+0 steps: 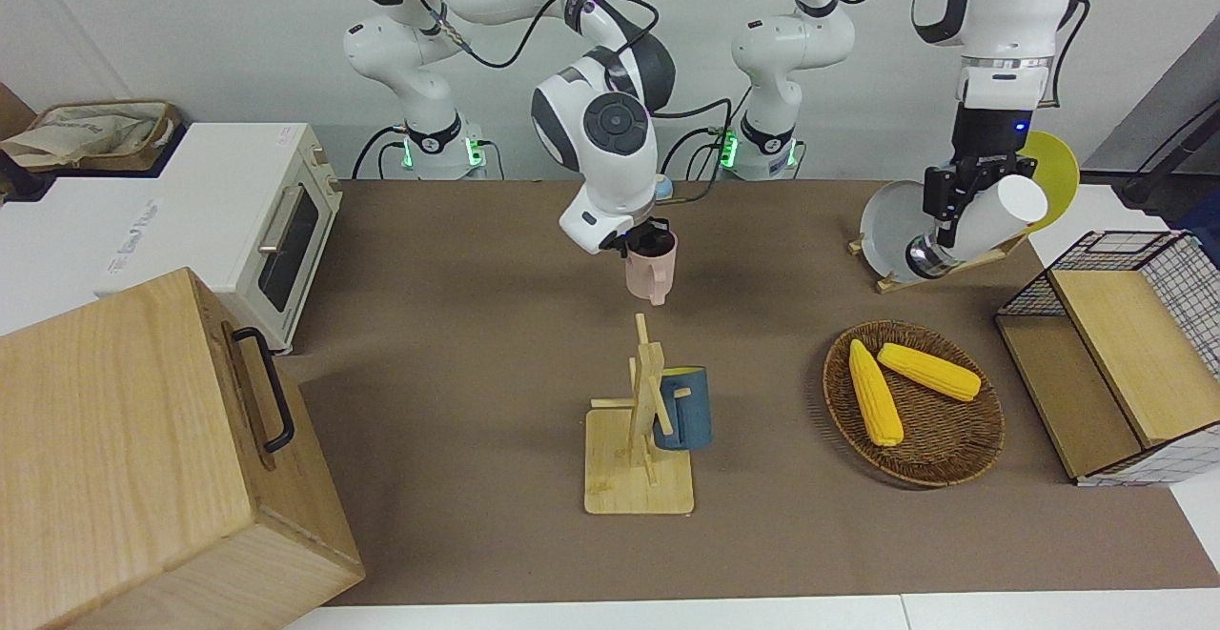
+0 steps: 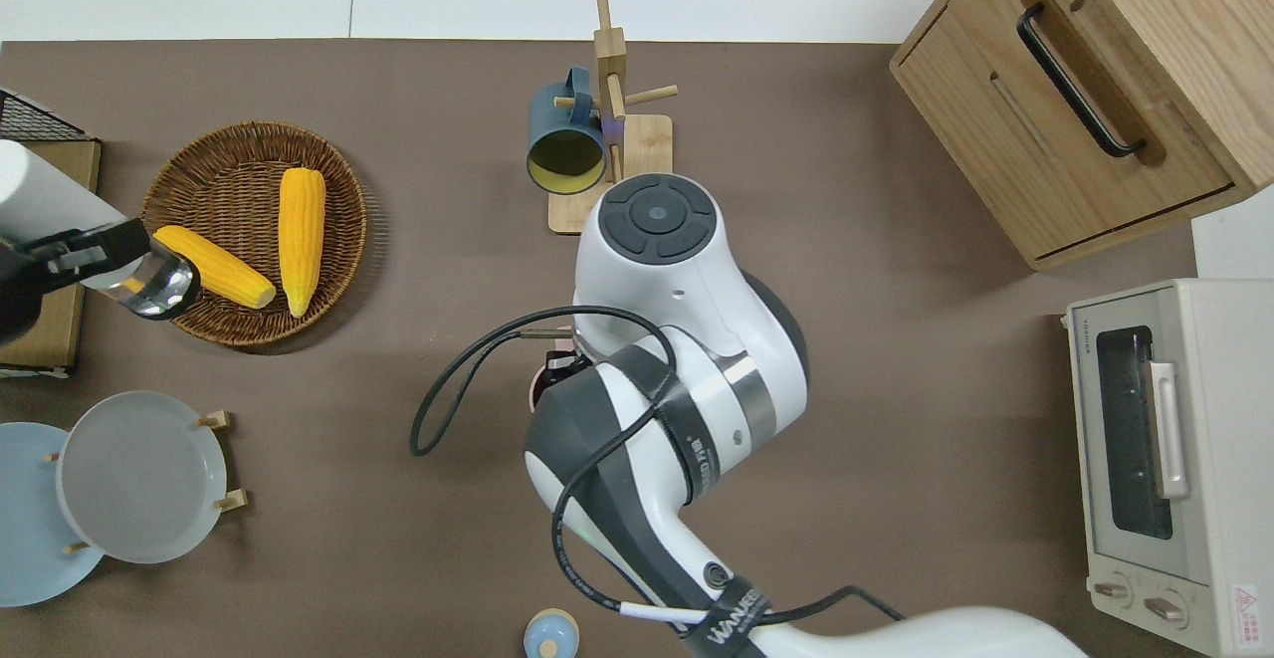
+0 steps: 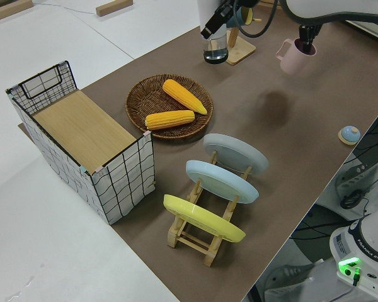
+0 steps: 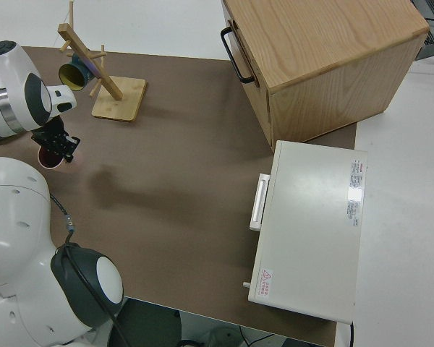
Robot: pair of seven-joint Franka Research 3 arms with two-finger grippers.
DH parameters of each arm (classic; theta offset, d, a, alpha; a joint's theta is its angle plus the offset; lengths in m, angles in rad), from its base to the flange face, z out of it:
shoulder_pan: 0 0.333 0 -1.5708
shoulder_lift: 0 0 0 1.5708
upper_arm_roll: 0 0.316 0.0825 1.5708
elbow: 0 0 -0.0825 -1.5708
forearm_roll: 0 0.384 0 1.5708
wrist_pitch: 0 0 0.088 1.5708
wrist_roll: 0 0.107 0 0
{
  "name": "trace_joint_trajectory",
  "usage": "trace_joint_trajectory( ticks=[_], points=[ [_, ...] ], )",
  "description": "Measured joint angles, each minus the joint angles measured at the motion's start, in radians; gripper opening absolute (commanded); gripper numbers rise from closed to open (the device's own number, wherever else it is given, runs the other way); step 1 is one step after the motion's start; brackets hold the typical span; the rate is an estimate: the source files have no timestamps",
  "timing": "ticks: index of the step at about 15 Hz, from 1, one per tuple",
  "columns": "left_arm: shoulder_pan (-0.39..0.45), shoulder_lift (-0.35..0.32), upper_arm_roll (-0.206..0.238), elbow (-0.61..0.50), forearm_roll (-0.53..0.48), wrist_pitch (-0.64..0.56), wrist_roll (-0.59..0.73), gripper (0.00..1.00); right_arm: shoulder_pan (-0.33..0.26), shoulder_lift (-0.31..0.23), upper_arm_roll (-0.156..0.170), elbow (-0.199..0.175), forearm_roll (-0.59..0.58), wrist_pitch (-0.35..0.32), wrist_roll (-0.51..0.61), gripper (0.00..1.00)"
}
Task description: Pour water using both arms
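My right gripper (image 1: 646, 241) is shut on the rim of a pink mug (image 1: 652, 273), which hangs upright over the middle of the table, nearer to the robots than the mug stand. In the overhead view the right arm hides nearly all of the pink mug (image 2: 537, 391). My left gripper (image 1: 958, 193) is shut on a white bottle (image 1: 991, 215), tilted with its shiny end (image 2: 154, 288) down. The bottle hangs over the wicker basket's rim toward the left arm's end. The left side view shows the white bottle (image 3: 215, 47) and the pink mug (image 3: 293, 55) apart. Water is out of view.
A wooden mug stand (image 1: 639, 477) carries a blue mug (image 1: 681, 409). A wicker basket (image 1: 953, 463) holds two corn cobs. A plate rack (image 3: 201, 236), a wire basket (image 1: 1115, 363), a wooden cabinet (image 1: 143, 458), a toaster oven (image 1: 257, 220) and a small blue bell (image 2: 550, 633) ring the table.
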Motion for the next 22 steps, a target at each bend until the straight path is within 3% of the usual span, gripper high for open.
trace_joint_trajectory(
  ticks=[3, 6, 9, 10, 11, 12, 17, 22],
  points=[
    [0.000, -0.079, -0.030, -0.114, 0.001, 0.013, -0.029, 0.00, 0.059, 0.066, 0.000, 0.030, 0.013, 0.055, 0.070, 0.000],
    [-0.001, -0.144, -0.051, -0.218, 0.001, 0.024, -0.040, 0.00, 0.106, 0.130, 0.000, 0.034, 0.016, 0.129, 0.124, 0.000],
    [-0.021, -0.178, -0.057, -0.292, 0.001, 0.037, -0.048, 0.00, 0.120, 0.167, -0.005, 0.051, 0.035, 0.167, 0.156, 0.000],
    [-0.032, -0.182, -0.057, -0.310, -0.001, 0.044, -0.054, 0.00, 0.120, 0.172, -0.005, 0.059, 0.037, 0.166, 0.161, 0.176],
    [-0.041, -0.185, -0.057, -0.324, -0.001, 0.049, -0.057, 0.00, 0.121, 0.177, -0.005, 0.066, 0.038, 0.166, 0.164, 0.619],
    [-0.046, -0.188, -0.057, -0.337, -0.002, 0.050, -0.059, 0.00, 0.121, 0.181, -0.004, 0.072, 0.039, 0.167, 0.166, 0.997],
    [-0.052, -0.197, -0.056, -0.358, -0.002, 0.055, -0.060, 0.00, 0.131, 0.216, -0.005, 0.087, 0.039, 0.195, 0.168, 0.994],
    [-0.062, -0.200, -0.057, -0.379, -0.004, 0.056, -0.060, 0.00, 0.127, 0.191, -0.027, 0.121, 0.038, 0.138, 0.168, 0.994]
  ],
)
